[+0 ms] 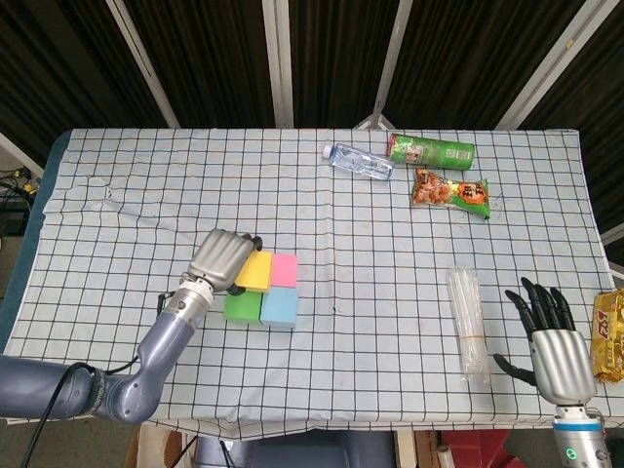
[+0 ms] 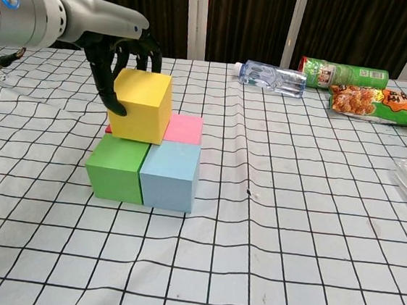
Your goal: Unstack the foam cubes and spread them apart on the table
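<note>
The table [image 1: 146, 175], under a checked cloth, runs wide and mostly bare to the left and in front of the stack. The bottle [image 1: 358, 161], green can [image 1: 431, 149] and snack bag [image 1: 450, 191] lie close together at the far right; a clear plastic sleeve [image 1: 468, 322] lies near the right hand [image 1: 556, 341], which rests fingers apart, holding nothing, by the near-right edge. The left hand [image 2: 120, 49] is far nearer the cubes. It grips the yellow cube [image 2: 141, 106] from above — thumb down its left face, fingers over the far side. That cube sits tilted atop the red cube, with the pink cube [image 2: 184, 129] just to the right. My judgement: lift straight up first, then carry it left — open cloth there, no clutter.
</note>
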You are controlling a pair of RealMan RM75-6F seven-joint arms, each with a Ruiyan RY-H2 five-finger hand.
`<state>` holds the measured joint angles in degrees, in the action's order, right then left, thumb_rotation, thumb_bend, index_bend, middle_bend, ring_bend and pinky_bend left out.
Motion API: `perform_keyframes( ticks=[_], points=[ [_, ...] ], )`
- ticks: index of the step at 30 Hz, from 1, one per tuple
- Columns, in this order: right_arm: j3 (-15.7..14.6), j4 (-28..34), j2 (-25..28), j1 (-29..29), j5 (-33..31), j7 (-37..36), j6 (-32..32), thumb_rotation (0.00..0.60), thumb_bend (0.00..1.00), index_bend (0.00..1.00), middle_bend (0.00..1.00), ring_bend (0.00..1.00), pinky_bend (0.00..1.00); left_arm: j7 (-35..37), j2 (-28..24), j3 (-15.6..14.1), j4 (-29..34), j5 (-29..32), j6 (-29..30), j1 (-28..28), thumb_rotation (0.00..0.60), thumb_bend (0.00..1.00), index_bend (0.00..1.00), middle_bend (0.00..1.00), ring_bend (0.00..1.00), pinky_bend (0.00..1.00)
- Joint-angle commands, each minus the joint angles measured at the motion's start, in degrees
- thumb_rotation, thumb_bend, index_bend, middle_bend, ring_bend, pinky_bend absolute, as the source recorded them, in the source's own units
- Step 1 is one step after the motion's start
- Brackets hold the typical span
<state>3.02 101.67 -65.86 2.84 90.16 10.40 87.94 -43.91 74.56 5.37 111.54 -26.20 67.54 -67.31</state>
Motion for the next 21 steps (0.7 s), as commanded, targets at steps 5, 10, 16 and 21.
perform_keyframes(
  ticks=[5,10,16,21],
  points=[
    [0.10,-0.08,-0.06,0.02,-0.21,0.05,0.01,0.600,0.06,0.17,0.04,0.07,0.00,-0.06,-1.16,-1.32,-2.21,-9.32,6.52,3.35,0.600,0.30,0.32,0.48,0.47,0.45],
    [0.16,-0.08,-0.14,0.10,-0.32,0.19,-0.10,0.600,0.06,0.17,0.04,0.07,0.00,-0.86,-1.89,-3.30,-5.85,-12.51,10.75,6.77,0.600,0.28,0.32,0.45,0.47,0.44],
    [0.17,-0.09,-0.39,0.33,-0.40,0.70,-0.46,0.600,0.06,0.17,0.04,0.07,0.00,-2.27,0.42,-4.60,-13.91,-12.28,12.36,9.96,0.600,0.24,0.30,0.43,0.46,0.43],
    [0.16,-0.13,-0.42,0.40,-0.57,0.58,-0.66,0.600,0.06,0.17,0.04,0.07,0.00,-5.64,3.24,-5.55,-19.95,-12.51,12.57,11.45,0.600,0.17,0.26,0.38,0.42,0.42]
  ],
)
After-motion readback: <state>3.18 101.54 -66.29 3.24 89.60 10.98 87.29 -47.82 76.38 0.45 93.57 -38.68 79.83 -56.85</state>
